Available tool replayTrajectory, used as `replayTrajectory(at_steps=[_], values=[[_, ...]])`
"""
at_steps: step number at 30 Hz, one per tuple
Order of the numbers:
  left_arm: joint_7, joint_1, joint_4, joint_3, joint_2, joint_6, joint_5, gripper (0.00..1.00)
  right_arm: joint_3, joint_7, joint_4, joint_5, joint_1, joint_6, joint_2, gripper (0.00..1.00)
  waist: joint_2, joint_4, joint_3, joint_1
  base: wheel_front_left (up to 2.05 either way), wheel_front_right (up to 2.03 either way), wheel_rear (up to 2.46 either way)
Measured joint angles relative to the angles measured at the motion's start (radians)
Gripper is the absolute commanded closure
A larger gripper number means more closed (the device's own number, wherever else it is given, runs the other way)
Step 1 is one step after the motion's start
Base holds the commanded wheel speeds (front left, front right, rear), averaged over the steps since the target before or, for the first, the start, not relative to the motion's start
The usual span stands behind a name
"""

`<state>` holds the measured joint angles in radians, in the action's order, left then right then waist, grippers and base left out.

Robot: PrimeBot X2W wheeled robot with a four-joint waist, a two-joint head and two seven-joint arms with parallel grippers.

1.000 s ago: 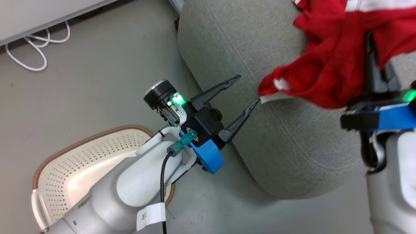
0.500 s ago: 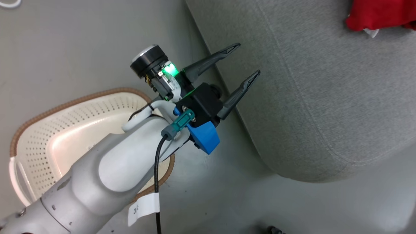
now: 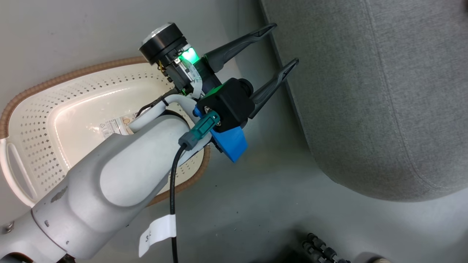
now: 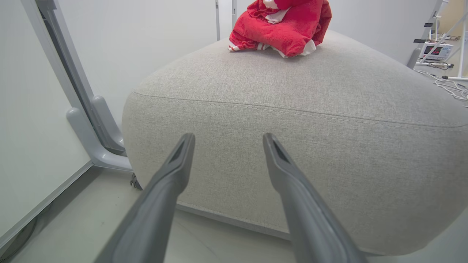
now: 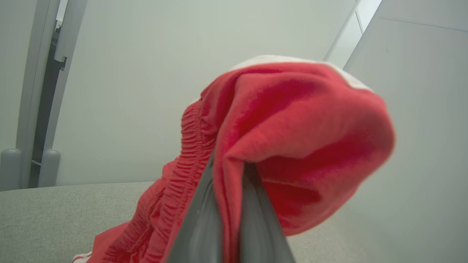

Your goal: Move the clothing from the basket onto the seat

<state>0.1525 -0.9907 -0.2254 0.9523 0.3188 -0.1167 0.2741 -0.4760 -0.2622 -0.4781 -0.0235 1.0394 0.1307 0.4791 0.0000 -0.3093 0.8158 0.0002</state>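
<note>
The cream basket (image 3: 47,120) with its brown rim stands on the floor at the left, and my left arm crosses over it. The part of its inside that shows holds only a label. My left gripper (image 3: 286,43) hangs open between the basket and the grey seat (image 3: 384,91), holding nothing. In the left wrist view its fingers (image 4: 172,175) point at the seat's side (image 4: 292,146), and red clothing (image 4: 281,25) with white trim lies heaped on the far top. My right gripper (image 5: 229,171) is shut on red clothing (image 5: 292,120), held above the seat (image 5: 55,215).
Grey floor (image 3: 256,204) runs between basket and seat. A white wall panel with a grey frame foot (image 4: 91,146) stands left of the seat. Cables and a small device (image 4: 435,51) lie beyond it at the right. Dark wheels (image 3: 321,248) show at the bottom edge.
The head camera has swung down and to the left: the basket shows more fully, and the red clothing and right gripper have left that view. My left gripper stays open.
</note>
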Motion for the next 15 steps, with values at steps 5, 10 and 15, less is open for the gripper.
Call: replayTrajectory(at_steps=[5, 10, 15], values=[[0.003, 0.0, 0.002, -0.001, 0.012, 0.007, 0.001, 0.0, 0.002, 0.0, -0.094, 0.004, -0.033, 0.0, -0.048, 1.0, 0.0, 0.013, 0.017, -0.0001, 0.0, 0.0, 0.0], [0.003, 0.0, 0.006, 0.0, 0.015, 0.014, 0.005, 0.0, -0.01, 0.0, -0.151, 0.008, -0.051, 0.0, -0.078, 1.0, 0.0, 0.017, 0.024, -0.0001, 0.0, 0.0, 0.0], [0.003, 0.0, 0.006, 0.001, 0.021, 0.015, 0.007, 0.0, -0.013, 0.0, -0.209, 0.001, -0.057, 0.0, -0.091, 0.72, -0.0001, 0.018, 0.025, -0.0001, 0.0, 0.0, 0.0]])
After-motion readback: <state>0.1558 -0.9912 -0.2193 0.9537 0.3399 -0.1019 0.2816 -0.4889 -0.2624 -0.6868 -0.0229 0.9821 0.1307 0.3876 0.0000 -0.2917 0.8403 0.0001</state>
